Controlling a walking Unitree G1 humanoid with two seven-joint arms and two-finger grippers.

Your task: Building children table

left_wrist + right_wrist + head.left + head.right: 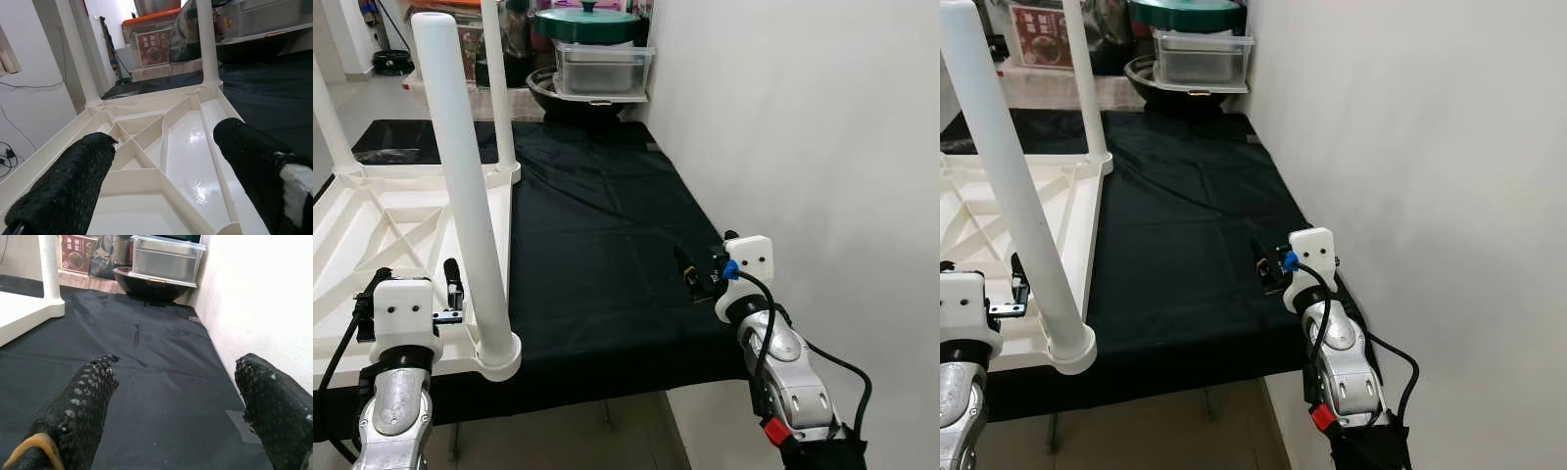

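The white plastic children's table (372, 220) lies upside down on a black cloth (597, 245), its ribbed underside (186, 156) facing up. Three white legs stand upright in its corner sockets: a near one (465, 196), a far one (499, 88) and one at the left (328, 117). My left gripper (166, 137) is open at the table's front edge, just left of the near leg, with nothing between its fingers. My right gripper (177, 364) is open low over the bare cloth near the wall, apart from the table.
At the back stand a green-lidded pot (587, 22), a clear plastic box (604, 67) and a black bowl (558, 93). A white wall (803, 147) runs close along the right. The cloth's front edge (607, 387) hangs well above the floor.
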